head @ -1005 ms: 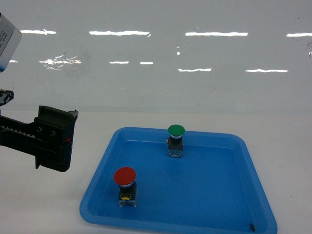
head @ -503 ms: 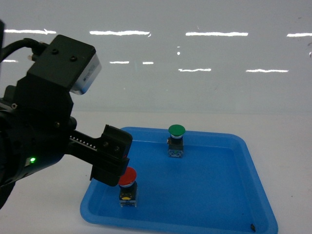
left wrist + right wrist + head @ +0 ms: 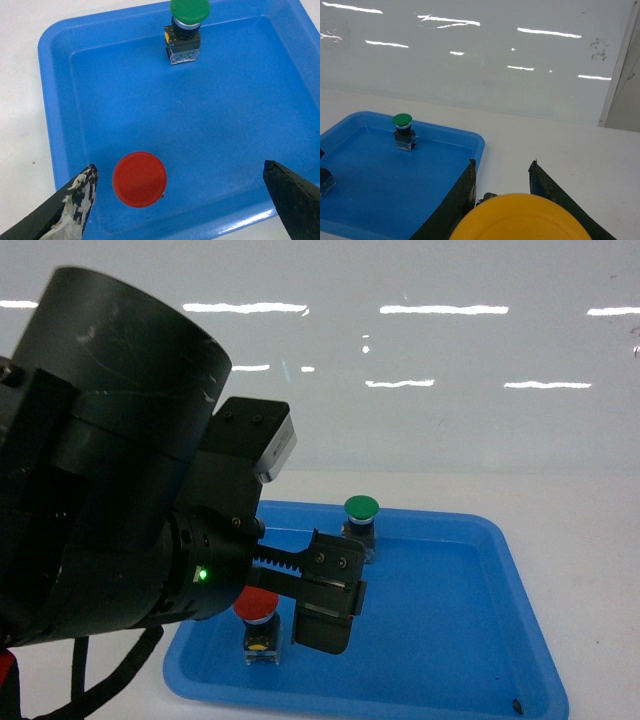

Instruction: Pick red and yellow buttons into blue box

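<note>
In the head view the left arm fills the left side, and its left gripper (image 3: pixel 325 625) hangs over the shallow blue tray (image 3: pixel 480 660), just beside the red button (image 3: pixel 256 606), which stands upright in the tray's near-left corner with its cap partly hidden behind the arm. The green button (image 3: pixel 361 508) stands near the tray's far edge, well apart from the red one. The tray is the blue box. From the left wrist camera, the left gripper (image 3: pixel 182 200) is spread wide above the tray (image 3: pixel 235 90), its two fingertips (image 3: pixel 75 197) low in the picture; the red button (image 3: pixel 139 179) lies between them, much nearer the left fingertip and touching neither. The green button (image 3: pixel 186 25) sits toward the tray's far side. From the right wrist camera, the right gripper (image 3: pixel 502 192) is clenched around the yellow button (image 3: pixel 520 220), whose round cap sits between the two dark fingers just beside the tray's (image 3: pixel 455 140) right rim. The green button (image 3: pixel 403 131) stands in the tray's far part.
</note>
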You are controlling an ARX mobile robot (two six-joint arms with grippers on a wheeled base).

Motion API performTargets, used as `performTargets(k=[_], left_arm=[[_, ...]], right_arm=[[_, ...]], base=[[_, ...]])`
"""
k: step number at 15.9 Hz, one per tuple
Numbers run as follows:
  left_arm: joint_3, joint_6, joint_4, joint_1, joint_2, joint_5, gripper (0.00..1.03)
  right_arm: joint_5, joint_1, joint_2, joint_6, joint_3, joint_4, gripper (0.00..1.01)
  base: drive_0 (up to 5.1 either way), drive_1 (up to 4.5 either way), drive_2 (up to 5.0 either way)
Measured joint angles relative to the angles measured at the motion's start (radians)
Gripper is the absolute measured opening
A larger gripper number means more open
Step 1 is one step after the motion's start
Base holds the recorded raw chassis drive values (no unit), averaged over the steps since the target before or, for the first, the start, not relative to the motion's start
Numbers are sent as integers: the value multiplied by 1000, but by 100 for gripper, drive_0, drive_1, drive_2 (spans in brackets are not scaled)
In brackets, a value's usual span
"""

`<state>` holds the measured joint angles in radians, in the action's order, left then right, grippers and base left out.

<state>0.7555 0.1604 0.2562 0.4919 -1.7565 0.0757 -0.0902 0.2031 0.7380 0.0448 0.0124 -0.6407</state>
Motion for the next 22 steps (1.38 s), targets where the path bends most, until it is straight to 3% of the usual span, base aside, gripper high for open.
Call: performTargets(k=[2, 7, 19, 22], left_arm=[[0, 43, 23, 0, -37, 8, 98], [-20, 95, 77, -16, -114, -2, 98], [-25, 94, 220, -70, -243, -60, 97], [-18, 92, 246, -72, -270, -57, 76]], right_arm=[[0, 0, 0, 0, 0, 0, 29], [0, 0, 0, 0, 0, 0, 29], [0, 0, 0, 0, 0, 0, 29], [0, 0, 0, 0, 0, 0, 29]], base=[[0, 0, 0], [0, 0, 0], [0, 0, 0], [0, 0, 0]])
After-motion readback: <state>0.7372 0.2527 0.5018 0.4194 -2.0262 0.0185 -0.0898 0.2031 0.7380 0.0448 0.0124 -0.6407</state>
